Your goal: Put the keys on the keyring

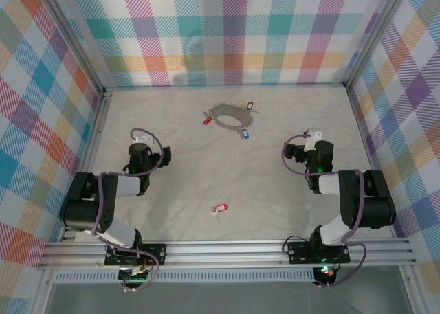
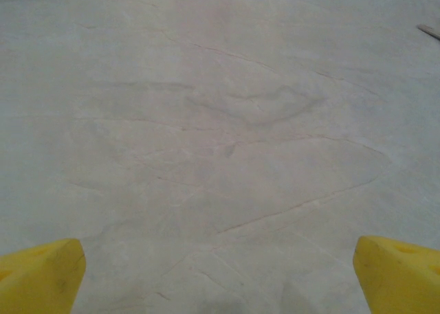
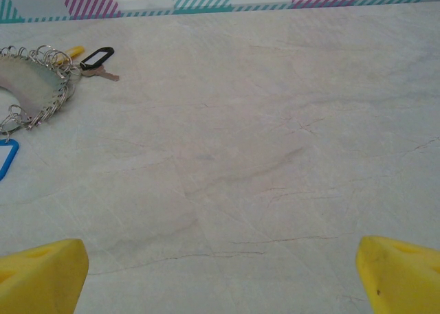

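Keyring [image 3: 27, 87], a flat grey hoop carrying red-, blue- and black-tagged keys, lies far-centre on the surface [image 1: 275, 190], one red-tagged key [image 1: 218, 209] loose nearer, labels unreadable, left pincer [image 1: 141, 137] and right pincer [image 1: 311, 135] released.

A robotics lab test booth, with aluminium frame [image 1: 227, 249], plaid walls [image 1: 234, 32] and marbled tabletop [image 1: 227, 163]

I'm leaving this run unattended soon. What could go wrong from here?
1. The loose red-tagged key lies flat on the table; a pinch may slide it instead of lifting it.
2. The keyring lies unanchored, so threading may just push it.
3. The blue tag and black tag crowd the ring and may snag.
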You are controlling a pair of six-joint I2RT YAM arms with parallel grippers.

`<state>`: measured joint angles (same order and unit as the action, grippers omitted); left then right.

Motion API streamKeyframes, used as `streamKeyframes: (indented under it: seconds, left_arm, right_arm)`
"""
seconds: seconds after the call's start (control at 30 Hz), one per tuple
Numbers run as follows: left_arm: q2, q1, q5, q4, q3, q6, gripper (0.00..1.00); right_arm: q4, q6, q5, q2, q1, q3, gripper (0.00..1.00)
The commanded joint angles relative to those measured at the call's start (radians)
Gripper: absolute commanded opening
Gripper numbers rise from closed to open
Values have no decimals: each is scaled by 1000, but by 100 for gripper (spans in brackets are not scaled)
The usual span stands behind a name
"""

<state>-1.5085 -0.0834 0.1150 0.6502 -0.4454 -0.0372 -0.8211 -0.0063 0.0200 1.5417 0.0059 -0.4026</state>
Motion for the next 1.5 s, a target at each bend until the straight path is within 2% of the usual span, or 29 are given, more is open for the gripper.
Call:
streamKeyframes:
  seconds: [0.0, 0.07, 0.2, 0.27, 0.33, 0.4, 0.43, 0.47, 0.5, 0.57, 0.63, 0.7, 0.87, 0.93, 1.0, 1.03, 1.1, 1.27, 1.47]
  left_arm:
    - [164, -8, 119, -165, -55, 54, 100]
    - [268, -7, 211, -294, -80, 130, 100]
    - [443, -5, 233, -659, -209, 72, 100]
    - [490, -4, 151, -765, -259, -40, 100]
    - [508, -4, 141, -823, -274, -53, 100]
    - [499, -4, 233, -790, -254, 82, 100]
    - [484, -4, 289, -760, -234, 198, 100]
    - [463, 1, 291, -743, -227, 273, 100]
    - [433, 6, 203, -746, -236, 255, 100]
    - [363, 5, 71, -802, -297, 227, 100]
    - [286, -1, 1, -910, -393, 205, 100]
    - [228, -18, -65, -977, -457, 145, 100]
    - [233, -23, -96, -937, -435, 140, 100]
    - [247, -23, -72, -937, -422, 130, 100]
    - [268, -24, -39, -938, -415, 125, 100]
    - [279, -25, -28, -937, -408, 127, 100]
    - [303, -27, -18, -919, -386, 131, 100]
    - [321, -35, 4, -899, -377, 141, 100]
    - [364, -63, 58, -902, -366, 128, 100]
  right_arm:
    - [37, 3, 41, -50, -4, -18, 100]
    - [101, 10, 33, -114, -3, -19, 100]
    - [297, 92, -20, -281, 0, -17, 100]
    - [454, 203, -149, -361, 4, -40, 100]
    - [621, 311, -301, -419, 5, -74, 100]
    - [775, 445, -473, -443, 2, -119, 100]
    - [815, 498, -521, -441, 2, -132, 100]
    - [848, 546, -561, -434, 0, -145, 100]
    - [862, 557, -548, -424, -4, -158, 100]
    - [899, 495, -430, -393, -6, -219, 100]
    - [973, 484, -307, -338, -6, -301, 100]
    - [967, 453, -127, -265, 3, -360, 100]
    - [955, 347, 57, -71, 150, -531, 100]
    - [930, 341, 203, 8, 192, -604, 100]
    - [811, 394, 421, 85, 214, -643, 100]
    - [763, 424, 465, 115, 230, -654, 100]
    - [728, 436, 480, 188, 289, -711, 100]
    - [930, 329, 403, 396, 396, -990, 100]
    - [1068, 314, 294, 602, 433, -1234, 100]
